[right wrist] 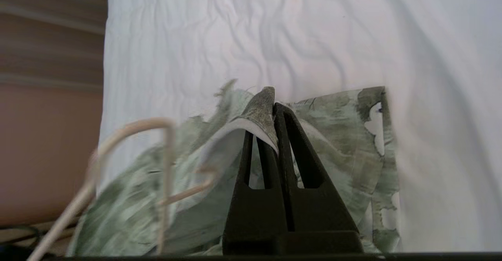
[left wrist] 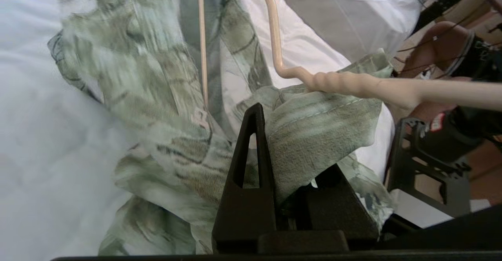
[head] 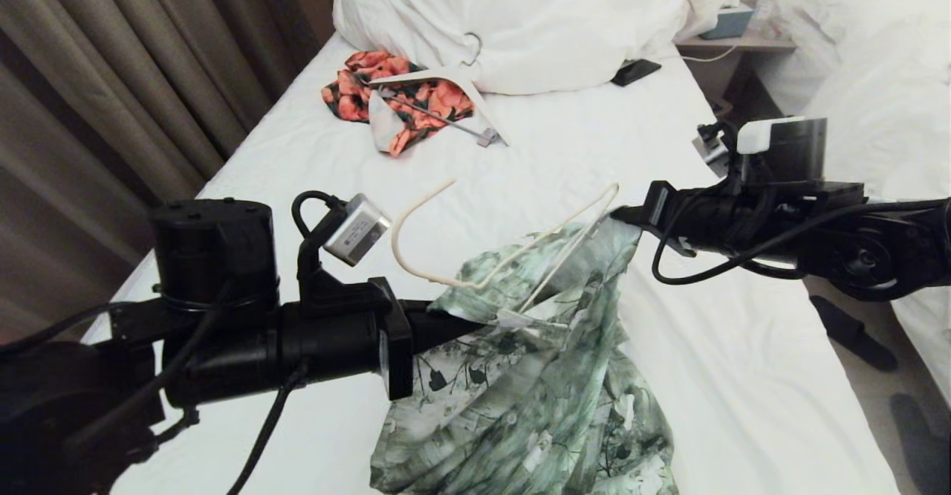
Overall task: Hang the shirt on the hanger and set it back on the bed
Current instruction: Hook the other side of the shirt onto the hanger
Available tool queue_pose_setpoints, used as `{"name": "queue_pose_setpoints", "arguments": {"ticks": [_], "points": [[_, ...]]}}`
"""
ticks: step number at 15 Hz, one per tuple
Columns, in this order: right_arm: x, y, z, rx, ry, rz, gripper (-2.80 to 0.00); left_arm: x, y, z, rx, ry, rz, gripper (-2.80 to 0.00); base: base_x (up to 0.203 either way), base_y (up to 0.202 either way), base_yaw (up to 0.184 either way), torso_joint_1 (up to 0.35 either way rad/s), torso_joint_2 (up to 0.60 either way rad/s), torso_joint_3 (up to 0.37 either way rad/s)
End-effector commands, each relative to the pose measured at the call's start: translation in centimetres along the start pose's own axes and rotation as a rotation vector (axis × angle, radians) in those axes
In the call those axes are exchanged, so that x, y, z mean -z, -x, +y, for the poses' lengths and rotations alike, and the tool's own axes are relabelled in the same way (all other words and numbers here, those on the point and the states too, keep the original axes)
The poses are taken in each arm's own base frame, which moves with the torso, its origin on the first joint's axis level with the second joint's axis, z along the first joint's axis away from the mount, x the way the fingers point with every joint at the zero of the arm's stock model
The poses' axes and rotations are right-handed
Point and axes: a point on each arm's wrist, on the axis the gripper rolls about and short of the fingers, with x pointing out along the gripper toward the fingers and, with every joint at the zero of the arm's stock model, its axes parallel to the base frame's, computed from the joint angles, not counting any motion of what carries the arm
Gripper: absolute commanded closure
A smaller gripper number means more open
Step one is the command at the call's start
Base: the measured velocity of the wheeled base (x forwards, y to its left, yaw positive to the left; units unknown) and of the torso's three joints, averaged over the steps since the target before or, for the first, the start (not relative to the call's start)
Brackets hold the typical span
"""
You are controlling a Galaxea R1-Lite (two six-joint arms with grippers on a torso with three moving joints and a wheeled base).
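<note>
The green leafy shirt (head: pixel 535 376) hangs bunched above the bed (head: pixel 594 146), held up between both grippers. My left gripper (head: pixel 464 324) is shut on a fold of its cloth (left wrist: pixel 313 135), one finger (left wrist: pixel 253 143) showing beside the fabric. My right gripper (head: pixel 620 216) is shut on another edge of the shirt (right wrist: pixel 262 112). The cream hanger (head: pixel 438 276) sits tilted in the top of the shirt. Its hook (head: pixel 412 212) sticks out to the left and one shoulder tip reaches up near the right gripper. The hanger (left wrist: pixel 337 82) passes just past the left fingers and shows blurred in the right wrist view (right wrist: pixel 166 151).
An orange-and-black garment (head: pixel 356 94) and a thicker white hanger with a clip bar (head: pixel 446 79) lie near the pillows (head: pixel 520 19). A dark flat object (head: pixel 635 71) rests by the pillow. Curtains (head: pixel 111 71) run along the left; a nightstand (head: pixel 735 38) and second bed (head: pixel 877 56) stand right.
</note>
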Motion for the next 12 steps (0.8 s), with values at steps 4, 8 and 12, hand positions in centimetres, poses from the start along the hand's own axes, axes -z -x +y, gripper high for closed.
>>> {"name": "queue_pose_setpoints", "arguments": {"ticks": [4, 8, 12], "points": [[-0.5, 0.9, 1.2, -0.032, 0.011, -0.019, 0.0, 0.2, -0.7, 0.1, 0.01, 0.003, 0.01, 0.0, 0.0, 0.0, 0.0, 0.0, 0.0, 0.0], [-0.7, 0.8, 1.4, -0.038, 0.038, -0.027, 0.0, 0.3, -1.0, -0.4, 0.015, -0.001, 0.016, 0.0, 0.0, 0.0, 0.0, 0.0, 0.0, 0.0], [-0.6, 0.8, 2.2, -0.059, 0.127, -0.028, 0.0, 0.3, -1.3, -1.0, 0.036, -0.006, 0.022, 0.0, 0.0, 0.0, 0.0, 0.0, 0.0, 0.0]]}}
